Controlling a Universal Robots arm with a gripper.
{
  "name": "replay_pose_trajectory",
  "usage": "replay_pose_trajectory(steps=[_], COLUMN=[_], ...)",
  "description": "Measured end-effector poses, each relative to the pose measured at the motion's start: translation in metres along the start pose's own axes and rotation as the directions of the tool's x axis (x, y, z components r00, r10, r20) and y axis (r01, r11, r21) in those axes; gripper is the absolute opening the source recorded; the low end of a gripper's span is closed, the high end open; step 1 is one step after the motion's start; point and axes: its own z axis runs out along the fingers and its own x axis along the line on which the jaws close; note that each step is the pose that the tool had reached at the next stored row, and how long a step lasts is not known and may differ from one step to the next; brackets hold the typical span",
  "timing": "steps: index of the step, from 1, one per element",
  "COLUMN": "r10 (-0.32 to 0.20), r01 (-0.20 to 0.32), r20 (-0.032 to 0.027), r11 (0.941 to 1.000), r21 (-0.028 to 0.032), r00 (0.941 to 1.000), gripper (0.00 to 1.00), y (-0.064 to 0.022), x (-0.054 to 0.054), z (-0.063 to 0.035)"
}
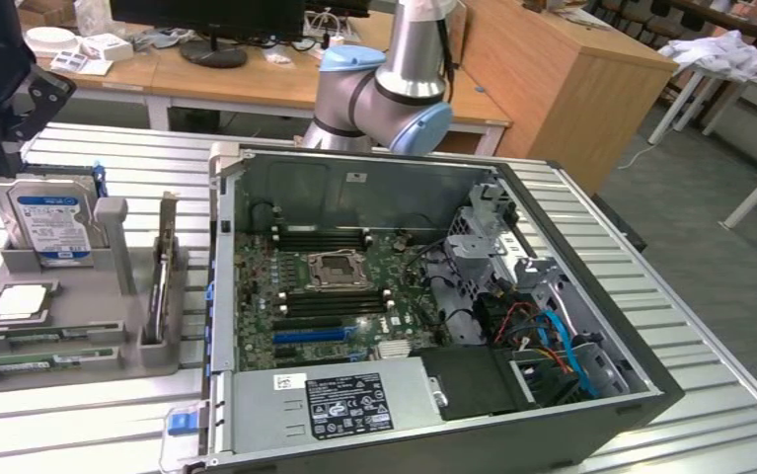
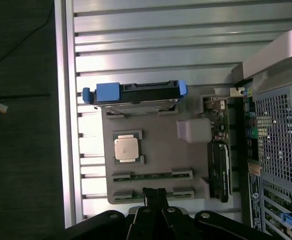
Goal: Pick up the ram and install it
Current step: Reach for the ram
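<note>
"What are you made of?"

"My arm (image 1: 398, 59), upper middle of the exterior frame, is a silver tube on grey joints with pale blue caps."

"And the pincer?"

"My pincer (image 2: 154, 194) is matt black and angular, with rounded knuckles. Upper left of the exterior frame, its black housing has small holes and white lettering."

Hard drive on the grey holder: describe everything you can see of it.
The hard drive is a flat rectangular unit with a silvery, metal-looking face bearing a blue-and-white label. Blue plastic-looking rails clip along its two narrow sides. It stands upright on edge, its lower edge seated in a slot of the grey holder, at the exterior view's left of the open computer case.
</note>
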Motion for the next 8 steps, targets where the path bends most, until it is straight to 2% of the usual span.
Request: replay_pose_trajectory(steps=[8], r10=[0.0], r01=[0.0], r20=[0.0], r11=[1.0], r21=[0.0], r00=[1.0], gripper=[0.11], y=[0.0], x=[0.0], z=[0.0])
